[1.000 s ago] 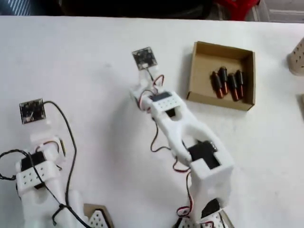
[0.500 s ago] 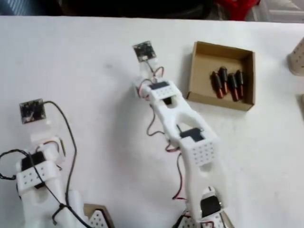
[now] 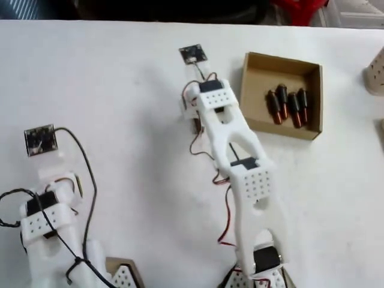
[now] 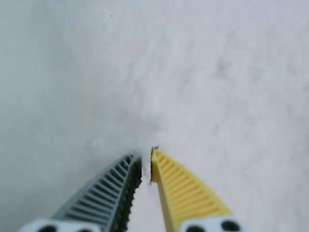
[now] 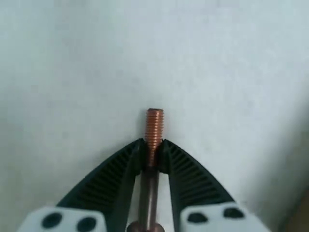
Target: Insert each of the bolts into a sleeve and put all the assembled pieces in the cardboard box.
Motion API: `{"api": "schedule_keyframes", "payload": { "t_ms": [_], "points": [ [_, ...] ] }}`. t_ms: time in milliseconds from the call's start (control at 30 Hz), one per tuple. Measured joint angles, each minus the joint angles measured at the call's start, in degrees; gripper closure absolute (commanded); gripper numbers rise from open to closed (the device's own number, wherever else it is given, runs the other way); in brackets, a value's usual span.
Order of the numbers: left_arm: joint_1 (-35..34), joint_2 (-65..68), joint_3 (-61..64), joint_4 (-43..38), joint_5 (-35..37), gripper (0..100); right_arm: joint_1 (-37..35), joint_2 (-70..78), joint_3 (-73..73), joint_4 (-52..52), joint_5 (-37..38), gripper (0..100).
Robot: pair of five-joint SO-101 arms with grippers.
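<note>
Stretching wide, matte white table (image 3: 108,90).

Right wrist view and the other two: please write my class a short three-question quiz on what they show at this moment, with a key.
1. True or false: the right gripper is shut on a copper bolt.
2. How many pieces lie in the cardboard box? A two, B four, C seven.
3. Fill in: the left gripper, over the white table, is shut and holds ____.

Key: 1 true; 2 B; 3 nothing.
</note>
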Motion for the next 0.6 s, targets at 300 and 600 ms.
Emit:
{"api": "schedule_keyframes", "payload": {
  "t_ms": [300,600],
  "points": [
    [0.09,0.00,0.97,-2.02,0.00,93,-0.18,-11.87,2.46,17.41,0.44,98.1],
    [0.70,0.00,0.97,-2.02,0.00,93,-1.76,-28.84,26.90,9.14,0.44,98.2]
  ]
}}
